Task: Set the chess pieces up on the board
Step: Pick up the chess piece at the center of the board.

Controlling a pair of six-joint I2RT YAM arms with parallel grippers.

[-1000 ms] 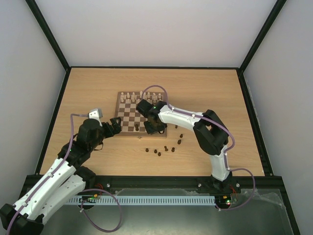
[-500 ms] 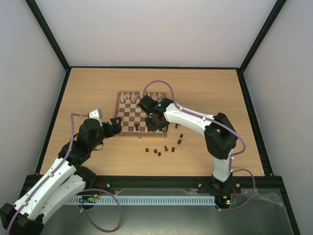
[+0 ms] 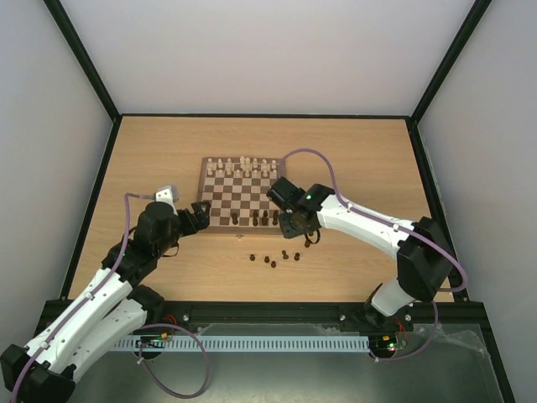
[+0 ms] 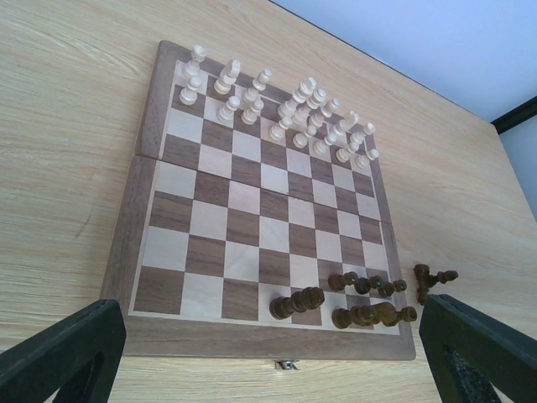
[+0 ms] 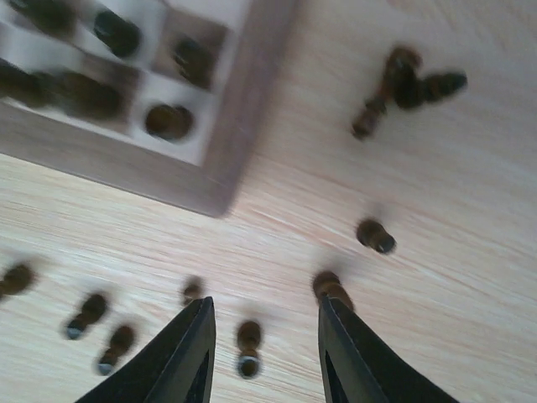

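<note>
The light wood surface (image 3: 168, 143) carries the square checkered wooden board with the brown border (image 3: 237, 195) near its centre. The left arm reaches toward the board's near left corner. Its left pincer (image 3: 200, 213) is released, with the jaws spread wide and nothing between them. The right pincer (image 5: 262, 353) hangs over the surface just off the board's near right corner. Its jaws are parted and empty, and a loose dark piece on the surface shows between them.

The cream-white chessmen (image 4: 294, 109) fill the two rows at the board's far edge. Several small dark brown wooden chess pieces (image 4: 369, 315) occupy squares at the near edge toward the near right corner; they stand upright there. The loose dark pieces (image 3: 273, 259) lie scattered on the surface beside the board's near edge and near right corner, some on their sides.

Handling, as a judgement: each piece is light, rigid and smooth, far smaller than a pincer, and topples easily. Grip across the stem below the head. Pieces lying flat may roll under contact.

Compared with one second ago, the right arm has left the board's near right corner and swung out over the loose pieces. Dark pieces now show on squares it covered. The left arm is unchanged.
</note>
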